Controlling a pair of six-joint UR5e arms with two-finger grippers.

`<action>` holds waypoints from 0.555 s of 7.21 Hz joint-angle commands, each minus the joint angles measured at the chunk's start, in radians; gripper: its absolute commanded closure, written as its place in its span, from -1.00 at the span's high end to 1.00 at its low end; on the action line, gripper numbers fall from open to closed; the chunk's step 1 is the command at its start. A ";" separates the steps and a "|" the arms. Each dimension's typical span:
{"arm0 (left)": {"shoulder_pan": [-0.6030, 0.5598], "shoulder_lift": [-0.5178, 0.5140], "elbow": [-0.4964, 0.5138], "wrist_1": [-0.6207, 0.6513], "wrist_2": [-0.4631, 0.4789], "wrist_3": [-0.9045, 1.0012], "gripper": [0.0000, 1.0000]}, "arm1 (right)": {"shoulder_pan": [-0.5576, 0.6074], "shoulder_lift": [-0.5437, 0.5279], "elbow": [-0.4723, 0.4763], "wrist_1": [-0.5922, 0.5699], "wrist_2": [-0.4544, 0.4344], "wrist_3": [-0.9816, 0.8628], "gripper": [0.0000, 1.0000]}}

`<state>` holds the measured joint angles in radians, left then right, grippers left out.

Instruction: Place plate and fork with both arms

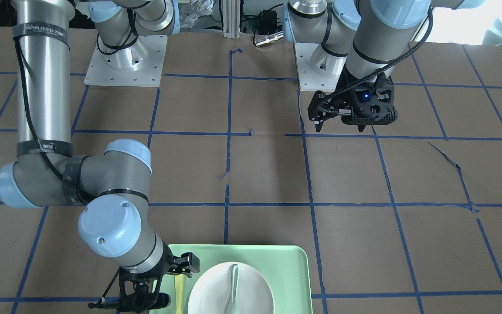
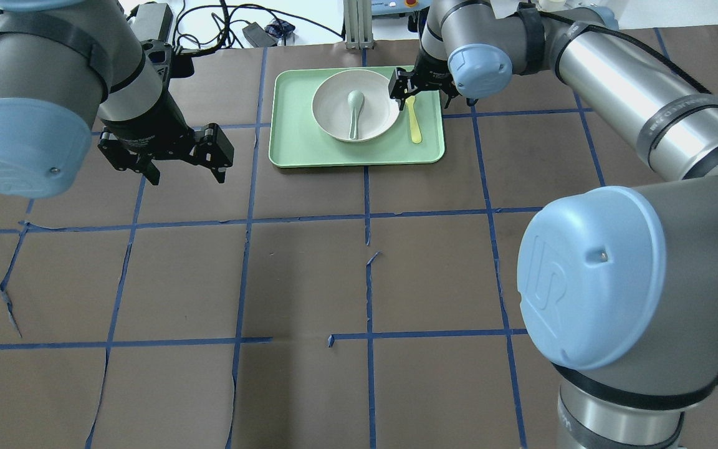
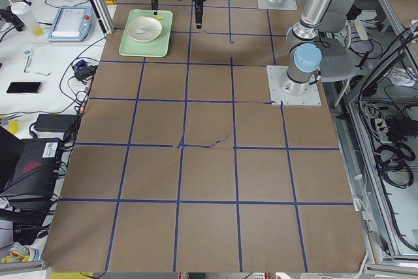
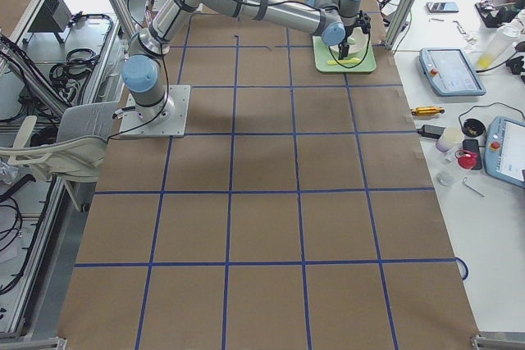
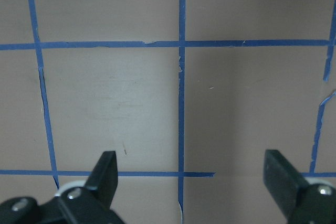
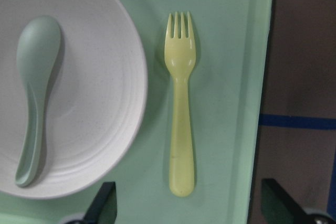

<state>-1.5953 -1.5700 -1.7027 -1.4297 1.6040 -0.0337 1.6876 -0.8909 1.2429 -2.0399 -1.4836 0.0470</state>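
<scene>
The off-white plate [image 2: 379, 103] sits in the mint-green tray [image 2: 296, 144] at the table's far middle. A grey-green spoon [image 2: 354, 113] lies in the plate. The yellow fork [image 2: 414, 122] lies on the tray just right of the plate, tines pointing away from the robot. My right gripper [image 2: 410, 93] hovers open over the fork's handle end. In the right wrist view the fork [image 6: 181, 103] lies lengthwise between the spread fingers, beside the plate [image 6: 100, 82]. My left gripper [image 2: 184, 169] is open and empty above bare table, left of the tray.
The table is brown board with a blue tape grid. The arm bases [image 1: 124, 61] stand at the robot's side. The tray also shows in the front view [image 1: 286, 270]. Cables and a metal post [image 2: 359, 25] lie beyond the far edge.
</scene>
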 commanded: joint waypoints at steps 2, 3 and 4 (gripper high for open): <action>0.000 0.004 0.000 -0.002 0.002 0.002 1.00 | -0.009 -0.337 0.263 0.009 -0.076 -0.018 1.00; 0.000 0.005 0.000 -0.003 0.004 0.000 1.00 | -0.014 -0.421 0.301 0.067 -0.076 -0.024 1.00; 0.000 0.004 0.000 0.000 -0.002 -0.002 1.00 | -0.016 -0.500 0.303 0.190 -0.067 -0.026 1.00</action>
<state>-1.5953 -1.5660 -1.7027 -1.4313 1.6054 -0.0336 1.6755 -1.2830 1.5177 -1.9626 -1.5550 0.0265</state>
